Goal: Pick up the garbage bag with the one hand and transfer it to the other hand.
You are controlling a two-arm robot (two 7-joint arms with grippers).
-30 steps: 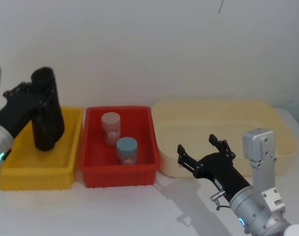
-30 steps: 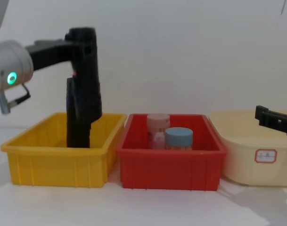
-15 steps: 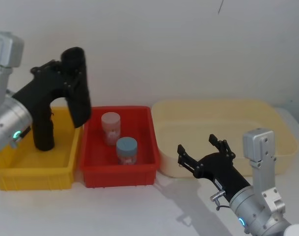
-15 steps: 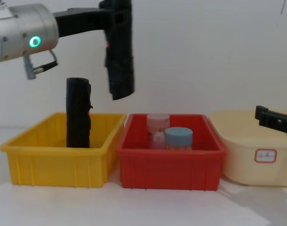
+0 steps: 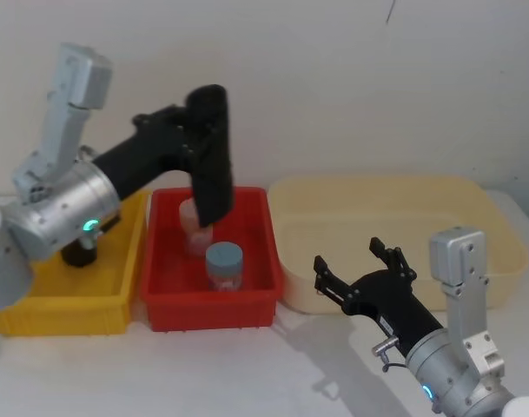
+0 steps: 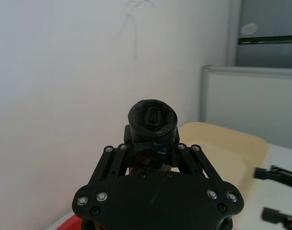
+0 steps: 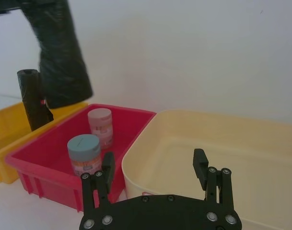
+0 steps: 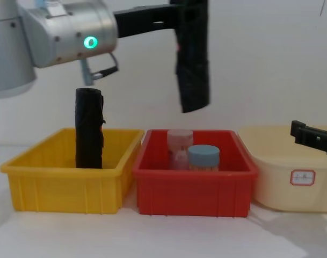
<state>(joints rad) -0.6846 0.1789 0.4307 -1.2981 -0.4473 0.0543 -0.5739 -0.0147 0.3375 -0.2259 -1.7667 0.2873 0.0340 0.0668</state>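
Black garbage bag (image 8: 193,75) held aloft over the red bin (image 8: 194,191).
The left gripper (image 5: 203,135) is clenched on the roll's upper part, so the bag hangs upright, clear above the red bin. The right gripper (image 5: 358,261) waits with fingers spread, low to that bin's right. The wrinkled film suggests a light, slippery roll, soft outside yet firm enough to pinch; its free lower half looks the best place to take hold. A white table (image 8: 152,236) lies under the bin and a plain white wall (image 5: 351,78) stands behind it.
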